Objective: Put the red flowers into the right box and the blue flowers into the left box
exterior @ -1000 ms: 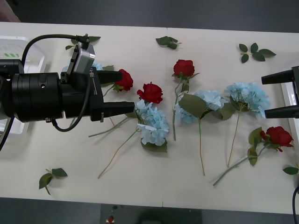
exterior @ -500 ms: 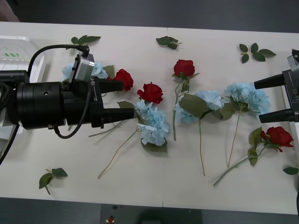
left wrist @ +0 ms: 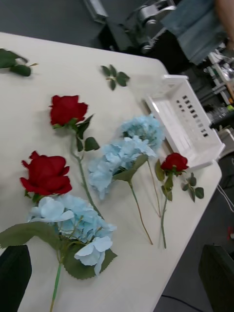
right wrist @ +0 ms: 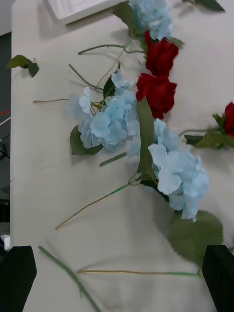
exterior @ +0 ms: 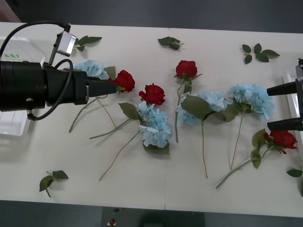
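Spread across a pale tabletop: four red flowers and four blue flowers, all lying flat with stems loose, none in either bin.

At the table's left, hovering just beside the leftmost rose and the leftmost hydrangea: the left gripper, black fingers set wide apart at the wrist view's two corners, nothing between them. Behind that arm at the table's left end, the left box, translucent white.

Near the middle, a second rose touching the top of a hydrangea cluster; further right, a third rose with its stem running down beside another pale blue cluster, broad leaves overlapping.

At the right edge, over the table beside the rightmost hydrangea and just above the fourth rose: the right gripper, jaws parted and empty, its fingers likewise at the corners of its own view. Just behind it, the right box, white with slotted sides, seated at the table's rounded corner.

Scattered along the far edge and the near-left corner: loose green leaf sprigs, apart from the blooms.
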### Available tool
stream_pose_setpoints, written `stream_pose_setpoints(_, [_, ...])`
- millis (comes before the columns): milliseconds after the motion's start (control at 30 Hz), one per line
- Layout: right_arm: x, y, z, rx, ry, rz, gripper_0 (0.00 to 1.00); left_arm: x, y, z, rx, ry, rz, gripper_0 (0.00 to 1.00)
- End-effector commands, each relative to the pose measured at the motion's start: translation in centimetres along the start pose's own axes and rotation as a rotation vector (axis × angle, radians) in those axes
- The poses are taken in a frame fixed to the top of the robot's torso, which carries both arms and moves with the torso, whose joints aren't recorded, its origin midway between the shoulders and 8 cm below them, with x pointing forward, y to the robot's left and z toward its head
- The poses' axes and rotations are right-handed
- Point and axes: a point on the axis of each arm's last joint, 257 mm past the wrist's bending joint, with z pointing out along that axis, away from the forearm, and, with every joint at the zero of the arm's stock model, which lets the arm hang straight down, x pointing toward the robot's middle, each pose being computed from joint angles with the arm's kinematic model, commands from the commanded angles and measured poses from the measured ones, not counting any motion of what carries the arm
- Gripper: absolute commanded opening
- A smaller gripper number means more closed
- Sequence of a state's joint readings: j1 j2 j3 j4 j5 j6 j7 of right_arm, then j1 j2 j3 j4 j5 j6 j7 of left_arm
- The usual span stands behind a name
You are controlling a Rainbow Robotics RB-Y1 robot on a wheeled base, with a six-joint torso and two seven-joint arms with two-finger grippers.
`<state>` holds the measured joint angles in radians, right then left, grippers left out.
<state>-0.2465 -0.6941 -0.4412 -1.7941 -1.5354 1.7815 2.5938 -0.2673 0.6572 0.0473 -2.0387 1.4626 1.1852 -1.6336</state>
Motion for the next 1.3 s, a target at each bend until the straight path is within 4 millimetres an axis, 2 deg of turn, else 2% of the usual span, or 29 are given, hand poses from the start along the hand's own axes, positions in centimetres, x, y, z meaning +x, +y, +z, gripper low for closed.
stream_pose_setpoints(33, [1.3,-0.1,0.1,0.068,0.080,0.217,1.00,-1.6,0.7,-0.9,-0.120,-0.010,-0.145,1.00])
stream_pose_setpoints(167, [3.1,-0.1,0.4,0.146,0.128,0.434,1.00,-1.3,3.9,-2.0,-0.298,0.010,-0.270,1.00])
stream_pose_setpoints(367, [5.6,-0.2,0.2,0.259,0.186,0.718,1.00,0.0,6.7,-3.4,-0.451,0.031,-0.452,1.00])
stream_pose_setpoints(433, [6.9,-0.2,0.1,0.307,0.205,0.861,1.00,0.3,8.2,-4.1,-0.514,0.017,-0.529,1.00])
stream_pose_setpoints(567, [8.7,-0.1,0.3,0.388,0.225,1.104,1.00,-0.1,10.4,-4.7,-0.589,-0.004,-0.618,1.00])
stream_pose_setpoints(667, [9.8,0.0,0.6,0.447,0.234,1.254,1.00,-0.6,11.9,-4.4,-0.631,-0.016,-0.653,1.00])
stream_pose_setpoints(700, [10.3,-0.1,0.9,0.475,0.236,1.326,1.00,-0.8,12.9,-4.2,-0.662,-0.018,-0.659,1.00])
stream_pose_setpoints(900, [12.1,0.2,2.6,0.574,0.235,1.553,1.00,-1.1,16.1,-2.8,-0.746,-0.006,-0.669,1.00])
stream_pose_setpoints(1067, [13.5,0.6,3.4,0.654,0.242,1.701,1.00,-1.1,18.1,-1.3,-0.787,0.006,-0.694,1.00])
stream_pose_setpoints(1300, [15.2,0.8,4.1,0.770,0.238,1.834,1.00,-1.0,20.8,-0.1,-0.822,0.002,-0.738,1.00])
